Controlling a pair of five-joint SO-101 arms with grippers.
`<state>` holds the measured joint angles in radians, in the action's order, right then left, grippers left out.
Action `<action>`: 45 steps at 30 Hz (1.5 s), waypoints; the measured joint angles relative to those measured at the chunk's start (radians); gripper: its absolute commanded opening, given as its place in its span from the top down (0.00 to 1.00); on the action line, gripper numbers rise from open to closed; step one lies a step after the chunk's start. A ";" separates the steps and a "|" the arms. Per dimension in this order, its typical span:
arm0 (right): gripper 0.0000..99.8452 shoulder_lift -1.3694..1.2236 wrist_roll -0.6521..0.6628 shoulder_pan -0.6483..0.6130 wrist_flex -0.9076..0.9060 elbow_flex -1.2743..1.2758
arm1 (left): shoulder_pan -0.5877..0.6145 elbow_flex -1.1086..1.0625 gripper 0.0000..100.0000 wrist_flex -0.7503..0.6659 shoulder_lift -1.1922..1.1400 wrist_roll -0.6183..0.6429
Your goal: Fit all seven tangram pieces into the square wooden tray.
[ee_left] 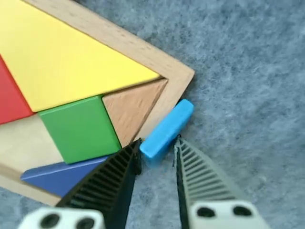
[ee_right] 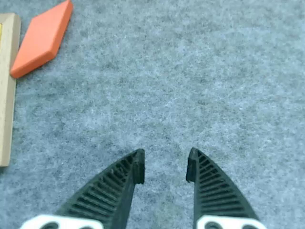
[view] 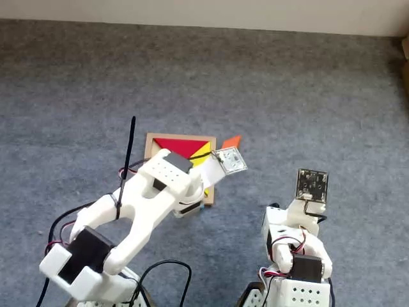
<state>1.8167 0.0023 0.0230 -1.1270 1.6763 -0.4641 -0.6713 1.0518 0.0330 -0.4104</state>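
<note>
The square wooden tray [ee_left: 143, 47] holds a yellow triangle [ee_left: 62, 62], a red piece [ee_left: 9, 100], a green square [ee_left: 78, 129] and a dark blue piece [ee_left: 62, 174]; a triangular piece is bare wood. My left gripper [ee_left: 157, 145] is closing on a light blue piece [ee_left: 167, 129] that stands on edge just outside the tray's corner rim. An orange parallelogram [ee_right: 43, 38] lies on the carpet beside the tray edge [ee_right: 5, 90]. My right gripper [ee_right: 164, 167] hangs open over bare carpet, holding nothing. From above, the left arm [view: 160, 185] covers much of the tray [view: 150, 137].
Grey carpet surrounds everything. The orange piece [view: 231, 141] sits at the tray's far right corner. The right arm [view: 300, 217] stands well to the right of the tray. A black cable [view: 130, 147] rises on the tray's left.
</note>
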 measured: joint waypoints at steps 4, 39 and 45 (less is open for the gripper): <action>0.84 0.000 0.000 0.000 0.000 0.000 | 0.000 -0.002 0.95 0.018 0.054 0.038; 0.84 0.000 0.000 0.000 0.000 0.000 | 0.307 -0.002 0.96 -0.048 0.279 0.376; 0.84 0.000 0.000 0.000 0.000 0.000 | 0.307 -0.002 0.96 -0.048 0.279 0.517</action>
<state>1.8167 0.0023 0.0230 -1.1270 1.6763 -0.1573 -0.6728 1.0042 0.3122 0.1066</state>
